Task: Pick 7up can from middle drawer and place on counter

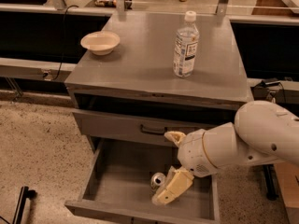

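The 7up can (158, 180) stands on the floor of the open middle drawer (122, 178), right of centre; mostly its silver top shows. My gripper (164, 168) is down in the drawer, open, reaching in from the right on the big white arm (243, 141). Its lower cream finger (171, 188) lies right beside the can on the can's right; I cannot tell if they touch. The upper finger (174, 136) is up by the drawer front above. The counter (140, 64) is the grey cabinet top.
A clear water bottle (186, 45) with a white cap stands on the counter at right. A cream bowl (100, 42) sits at the counter's left. A closed drawer front with a dark handle (153, 130) is just above the open drawer. Speckled floor lies to the left.
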You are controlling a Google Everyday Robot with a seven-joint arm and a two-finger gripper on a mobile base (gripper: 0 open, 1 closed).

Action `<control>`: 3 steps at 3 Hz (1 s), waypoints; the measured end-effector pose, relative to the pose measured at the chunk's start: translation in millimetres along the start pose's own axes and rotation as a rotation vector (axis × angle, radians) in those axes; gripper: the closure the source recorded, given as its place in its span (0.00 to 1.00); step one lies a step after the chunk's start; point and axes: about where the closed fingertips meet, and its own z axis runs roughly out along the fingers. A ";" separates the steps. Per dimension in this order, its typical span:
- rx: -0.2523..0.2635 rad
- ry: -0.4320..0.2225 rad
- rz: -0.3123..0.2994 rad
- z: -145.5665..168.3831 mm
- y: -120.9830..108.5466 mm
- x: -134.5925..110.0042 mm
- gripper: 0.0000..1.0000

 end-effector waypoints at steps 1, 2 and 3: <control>-0.013 -0.065 0.029 29.8 -3.7 14.9 0.00; -0.032 -0.176 0.041 92.5 8.3 47.1 0.00; 0.034 -0.275 0.026 137.1 -2.5 67.1 0.00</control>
